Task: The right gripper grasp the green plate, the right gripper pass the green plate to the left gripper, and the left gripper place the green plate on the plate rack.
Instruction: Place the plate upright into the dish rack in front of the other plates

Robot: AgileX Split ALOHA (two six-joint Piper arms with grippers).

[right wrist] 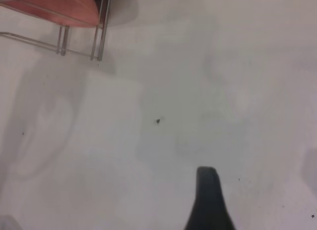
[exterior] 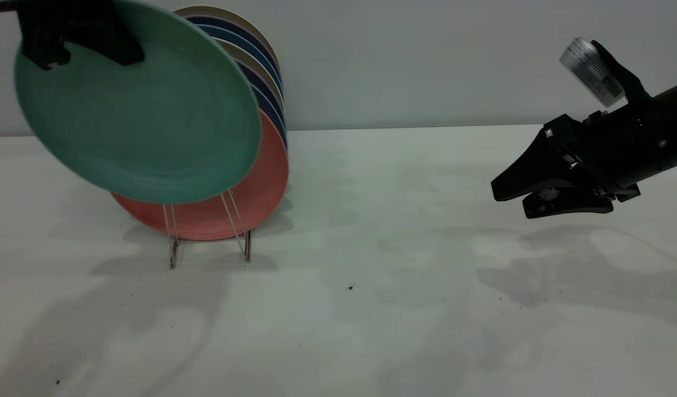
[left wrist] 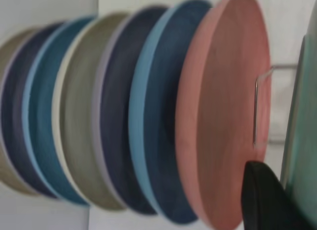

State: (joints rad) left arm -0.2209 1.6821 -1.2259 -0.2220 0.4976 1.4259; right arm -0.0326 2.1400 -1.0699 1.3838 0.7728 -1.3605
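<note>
Green plate [exterior: 145,116] tilted, pinched at its upper rim by left gripper [exterior: 79,36] above plate rack [exterior: 208,237] near tabletop's far-left edge, right gripper [exterior: 512,198] slightly spread over bare right side.

- Green plate [exterior: 145,110], upper left of the frame: matt plastic, smooth, faintly speckled.
- Pink plate [exterior: 261,193] behind it: matt plastic with fine brushed streaks.
- Plate rack [exterior: 172,242]: thin bare metal wire, shiny.
- Right tool [exterior: 515,198], far right: matt black plastic, topped by a silver-grey metal cylinder [exterior: 592,71].
- Surface [exterior: 371,309]: smooth, pale, dull sheen.
</note>
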